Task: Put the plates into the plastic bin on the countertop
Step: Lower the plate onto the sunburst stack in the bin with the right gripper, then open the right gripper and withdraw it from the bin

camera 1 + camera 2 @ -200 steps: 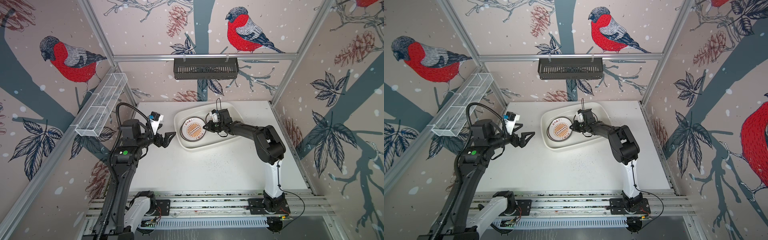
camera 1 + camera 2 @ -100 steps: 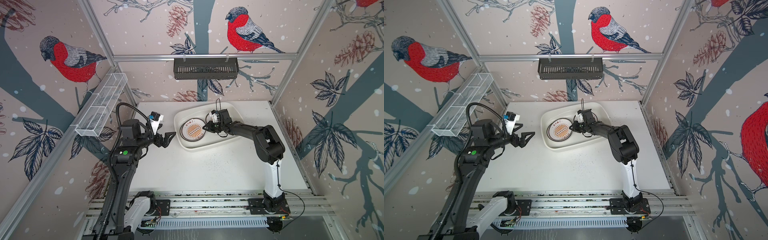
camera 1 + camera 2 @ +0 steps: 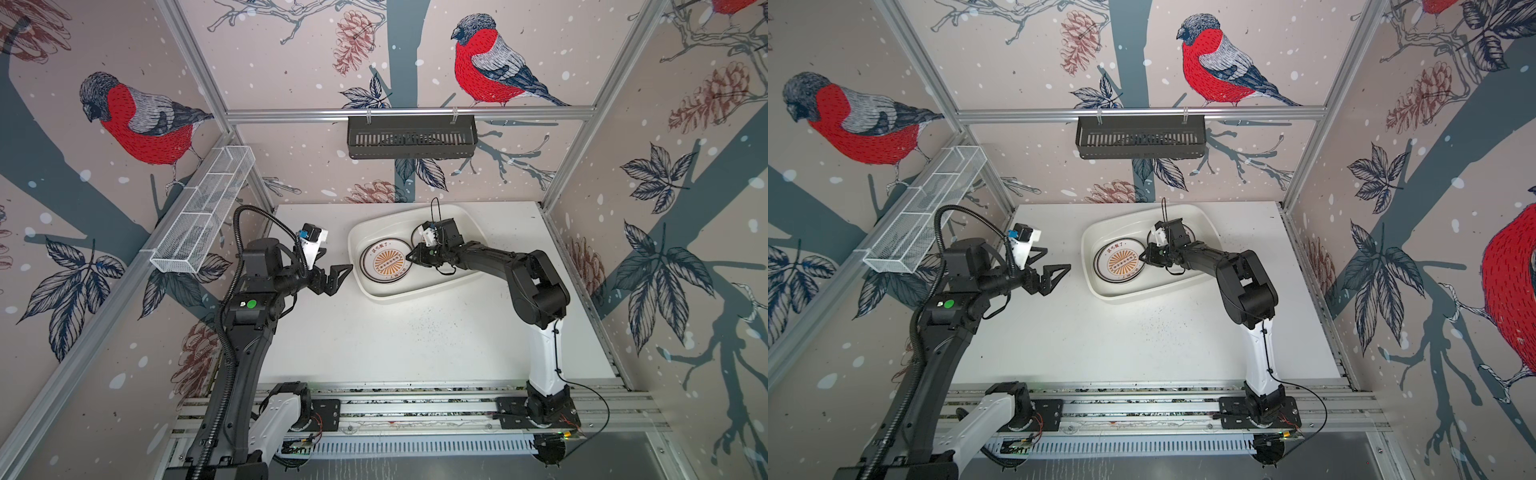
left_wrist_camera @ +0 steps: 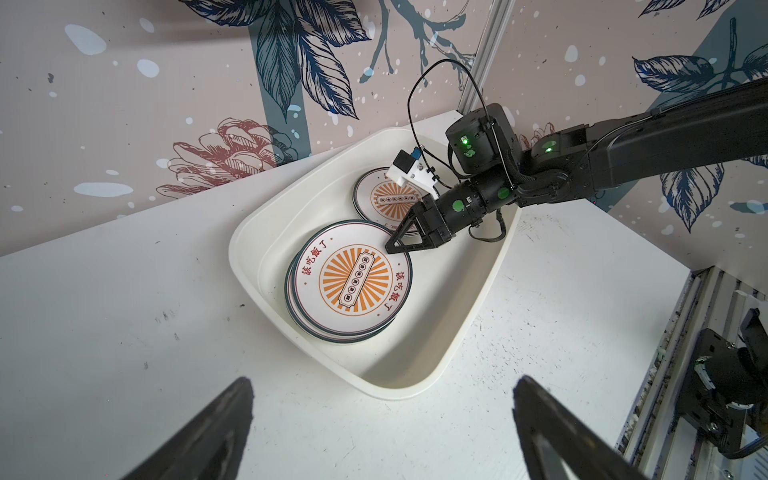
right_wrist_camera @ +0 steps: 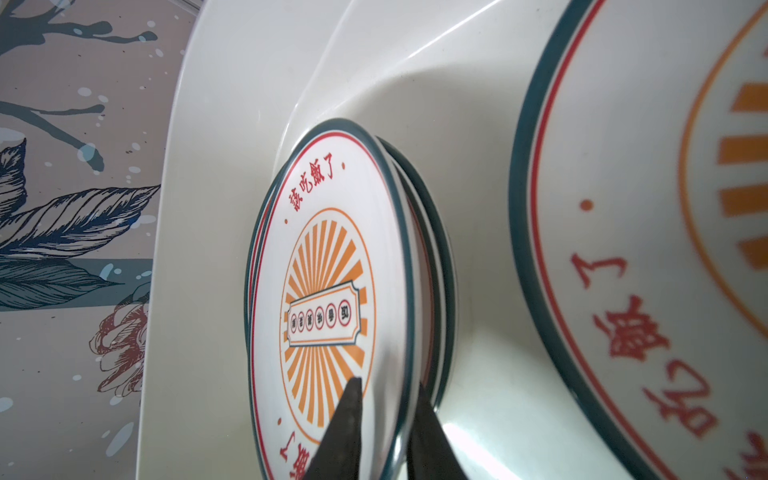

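The plastic bin [image 3: 415,296] [image 3: 1142,297] [image 4: 390,392] [image 5: 208,166] sits at the back of the countertop [image 3: 415,340]. In its left half lies a stack of plates [image 3: 386,262] [image 3: 1121,264] [image 4: 349,286] [image 5: 324,291] with orange sunbursts. Another plate [image 4: 386,199] [image 5: 665,208] lies behind, partly under the right arm. My right gripper [image 3: 409,256] [image 3: 1142,256] [image 4: 388,247] [image 5: 386,384] is low in the bin, its jaws slightly parted around the top plate's rim. My left gripper [image 3: 338,258] [image 3: 1058,257] [image 4: 384,380] hovers wide open and empty beside the bin's left rim.
A black slotted basket [image 3: 411,137] hangs on the back rail. A white wire mesh basket [image 3: 203,216] is fixed along the left wall. Metal frame posts stand at the back corners, and the arms' base rail [image 3: 415,409] runs along the front edge.
The right gripper's jaws have eased slightly apart at the top plate's rim. The top plate has sunk slightly, and the left arm stays where it was.
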{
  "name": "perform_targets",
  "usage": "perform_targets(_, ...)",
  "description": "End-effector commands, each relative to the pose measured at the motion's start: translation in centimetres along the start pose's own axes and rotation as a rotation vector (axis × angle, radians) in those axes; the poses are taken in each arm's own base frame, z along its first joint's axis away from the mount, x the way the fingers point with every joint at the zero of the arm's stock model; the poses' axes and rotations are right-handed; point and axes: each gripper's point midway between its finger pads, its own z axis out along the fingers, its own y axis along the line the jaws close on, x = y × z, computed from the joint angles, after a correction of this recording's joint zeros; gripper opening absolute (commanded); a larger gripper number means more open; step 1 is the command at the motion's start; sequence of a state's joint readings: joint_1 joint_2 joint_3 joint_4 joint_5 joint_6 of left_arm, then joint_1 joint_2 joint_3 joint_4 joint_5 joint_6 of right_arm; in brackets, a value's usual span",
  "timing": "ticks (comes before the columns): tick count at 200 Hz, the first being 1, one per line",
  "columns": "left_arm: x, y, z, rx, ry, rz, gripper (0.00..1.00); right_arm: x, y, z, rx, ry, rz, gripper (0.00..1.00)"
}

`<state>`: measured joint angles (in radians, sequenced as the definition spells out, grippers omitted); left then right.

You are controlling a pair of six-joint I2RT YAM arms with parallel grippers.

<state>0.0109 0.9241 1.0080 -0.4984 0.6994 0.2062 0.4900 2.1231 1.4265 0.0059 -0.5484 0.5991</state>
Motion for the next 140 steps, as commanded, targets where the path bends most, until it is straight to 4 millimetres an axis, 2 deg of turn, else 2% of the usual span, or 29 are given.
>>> perform_targets(1, -0.8, -0.1, -0.1, 0.008, -0.028, 0.018, 0.96, -0.4, 0.5, -0.3, 0.002, -0.010, -0.027, 0.22)
perform_targets(140, -0.9, -0.2, -0.1, 0.016, -0.027, 0.016, 0.96, -0.3, 0.3, -1.2, 0.056, 0.002, -0.056, 0.24)
